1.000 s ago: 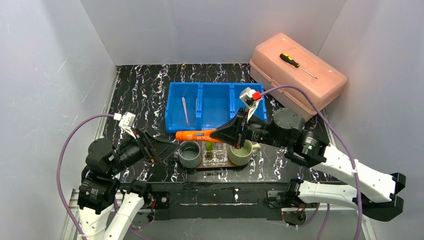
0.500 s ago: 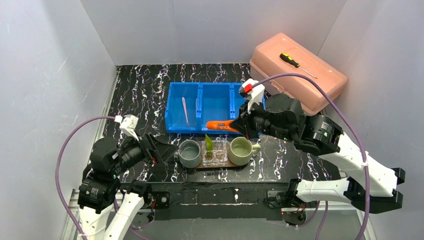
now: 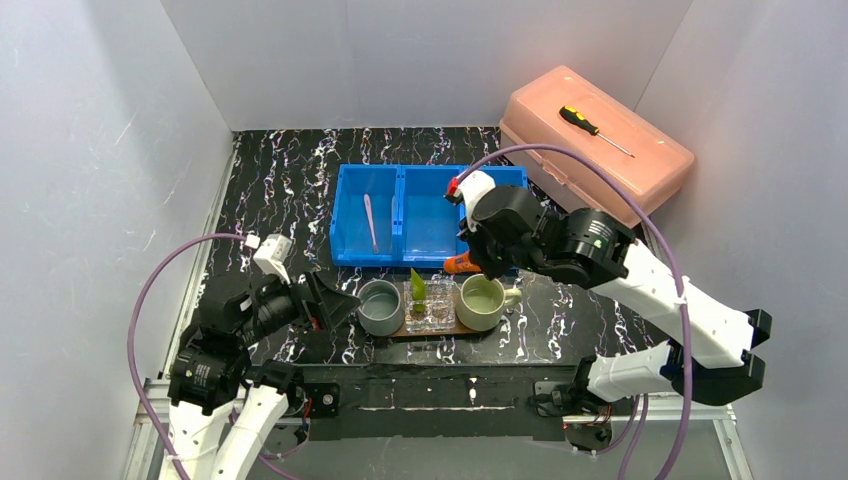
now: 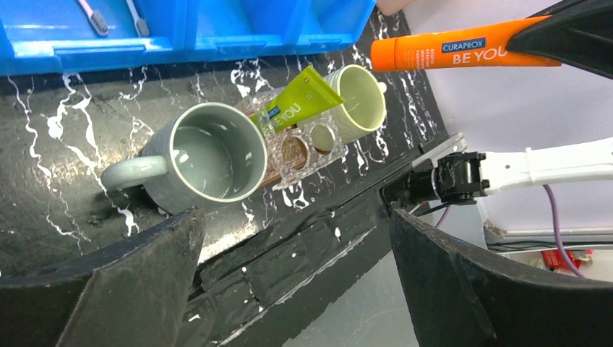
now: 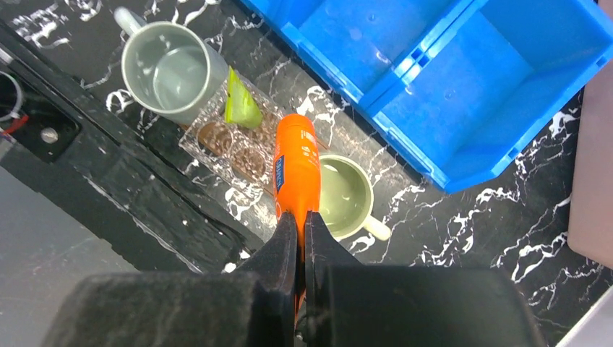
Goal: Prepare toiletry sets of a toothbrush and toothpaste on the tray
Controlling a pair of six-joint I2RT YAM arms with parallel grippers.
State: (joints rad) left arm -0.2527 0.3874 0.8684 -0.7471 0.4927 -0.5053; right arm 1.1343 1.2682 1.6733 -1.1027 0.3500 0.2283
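My right gripper [image 3: 478,258] is shut on the orange tube [image 5: 296,170] and holds it in the air, above the gap between the clear holder [image 5: 231,148] and the pale green mug [image 5: 343,195]. The green tube [image 3: 417,284] stands tilted in the holder. The grey mug [image 3: 380,307], the holder and the pale green mug [image 3: 482,301] stand in a row on the brown tray [image 3: 452,327]. My left gripper [image 3: 335,300] is open and empty, just left of the grey mug [image 4: 206,163]. Thin toothbrushes [image 3: 370,222] lie in the blue bin [image 3: 420,213].
A pink lidded box [image 3: 595,150] with a screwdriver [image 3: 595,130] on top stands at the back right. The blue three-compartment bin sits right behind the tray. The table's front edge [image 4: 289,238] lies close below the left gripper.
My right arm has swung the orange tube back and to the right, turning it to point down near the pale green mug. My left gripper shifted down.
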